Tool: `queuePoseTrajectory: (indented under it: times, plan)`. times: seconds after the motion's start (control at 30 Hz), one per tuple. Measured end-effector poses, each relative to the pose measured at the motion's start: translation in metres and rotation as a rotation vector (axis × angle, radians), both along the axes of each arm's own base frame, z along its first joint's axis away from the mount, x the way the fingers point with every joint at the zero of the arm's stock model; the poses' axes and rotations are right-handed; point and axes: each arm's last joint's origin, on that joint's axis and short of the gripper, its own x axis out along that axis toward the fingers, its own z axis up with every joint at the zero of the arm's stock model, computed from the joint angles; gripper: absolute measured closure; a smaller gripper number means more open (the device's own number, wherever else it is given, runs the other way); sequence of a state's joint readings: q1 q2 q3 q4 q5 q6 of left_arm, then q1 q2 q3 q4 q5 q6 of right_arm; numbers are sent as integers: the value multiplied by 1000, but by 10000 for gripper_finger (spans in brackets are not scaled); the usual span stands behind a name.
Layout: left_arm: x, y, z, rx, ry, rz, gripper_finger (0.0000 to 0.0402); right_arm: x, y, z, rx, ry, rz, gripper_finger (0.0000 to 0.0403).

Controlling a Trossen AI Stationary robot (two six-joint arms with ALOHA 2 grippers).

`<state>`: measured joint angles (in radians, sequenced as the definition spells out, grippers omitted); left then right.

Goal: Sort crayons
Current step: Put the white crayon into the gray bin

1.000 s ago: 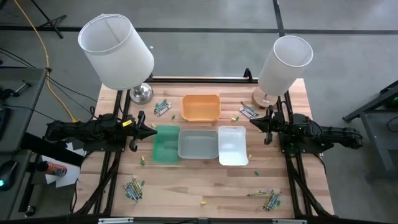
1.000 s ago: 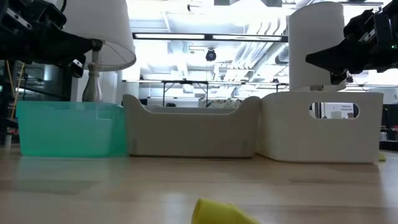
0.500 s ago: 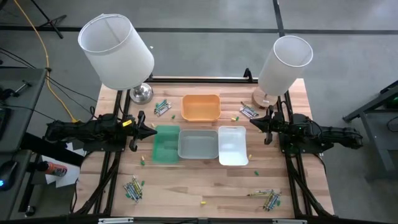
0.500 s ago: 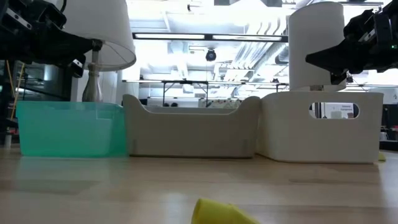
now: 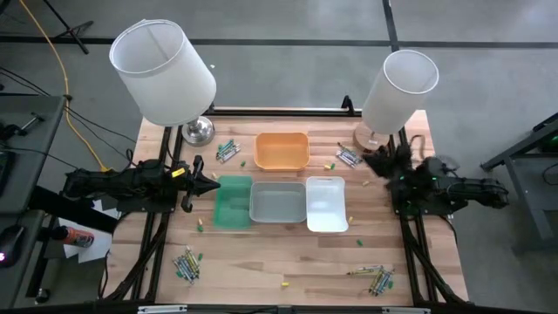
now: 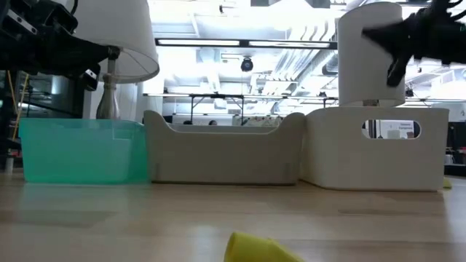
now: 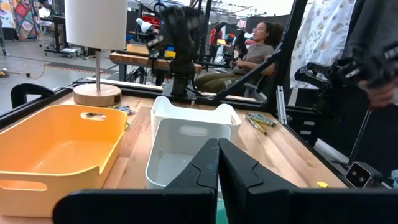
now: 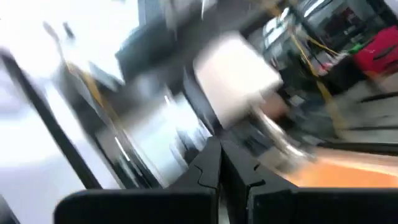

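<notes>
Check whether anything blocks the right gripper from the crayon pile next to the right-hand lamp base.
Nothing visible does. The right gripper, shut, is moving high above the table, with only open air between it and the crayon pile at the lamp base. The white tray lies off that path.

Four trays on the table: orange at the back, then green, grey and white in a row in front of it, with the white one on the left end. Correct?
Not quite. In the high view the white tray is at the right end of the row and the green tray at the left, with the grey tray between them. The orange tray does sit behind the row.
</notes>
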<state>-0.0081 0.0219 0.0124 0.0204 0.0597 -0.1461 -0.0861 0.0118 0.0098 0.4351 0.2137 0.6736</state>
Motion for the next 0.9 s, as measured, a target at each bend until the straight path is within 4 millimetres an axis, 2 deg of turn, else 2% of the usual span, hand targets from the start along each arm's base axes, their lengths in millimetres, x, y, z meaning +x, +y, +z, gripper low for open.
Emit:
queuePoseTrajectory:
  times: [0.07,0.17,0.3,0.4,0.53,0.67,0.77,0.9]
  plan:
    - [0,0,0,0,0,0,401,-4,-2,8,157,-148,6,402]
    - [0,0,0,0,0,0,401,-4,-3,11,240,-210,17,402]
    - [0,0,0,0,0,0,401,8,-1,26,236,-133,61,402]
    - [0,0,0,0,0,0,401,31,-2,48,206,-23,41,402]
    - [0,0,0,0,0,0,401,81,-5,67,133,291,18,402]
    - [0,0,0,0,0,0,402,122,-17,58,180,754,-44,402]
    - [0,0,0,0,0,0,401,137,-27,48,328,1066,-82,396]
    - [0,0,0,0,0,0,402,142,-40,35,469,1419,-141,363]
